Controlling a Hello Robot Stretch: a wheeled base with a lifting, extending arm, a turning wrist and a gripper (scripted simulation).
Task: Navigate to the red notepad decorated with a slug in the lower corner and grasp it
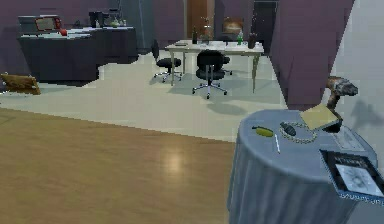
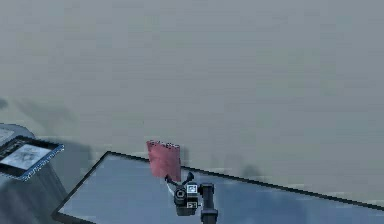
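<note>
Purple walls enclose a large room. Its floor is warm brown wood planking nearest the camera and pale tile beyond. Along the forward view's left runs a long dark grey table. Farther back stands a pale rectangular wooden table with three black wheeled office chairs drawn up to it. At the forward view's lower right is a round table draped in blue-grey cloth. It carries a flat dark slab with a pale screen, a tan box and a small yellow-green blob.

In the arm side view, a plain grey wall rises behind a flat blue-grey table with a dark rim. The dark square arm comes up from the bottom edge. At its far end, the red rectangular notepad stands tilted upward at the tips of the jaws, over this table's far edge. It seems to hang clear of the tabletop, so the jaws hold it. Whether the jaws are open or shut cannot be told. Any decoration on the pad is too small to make out.
</note>
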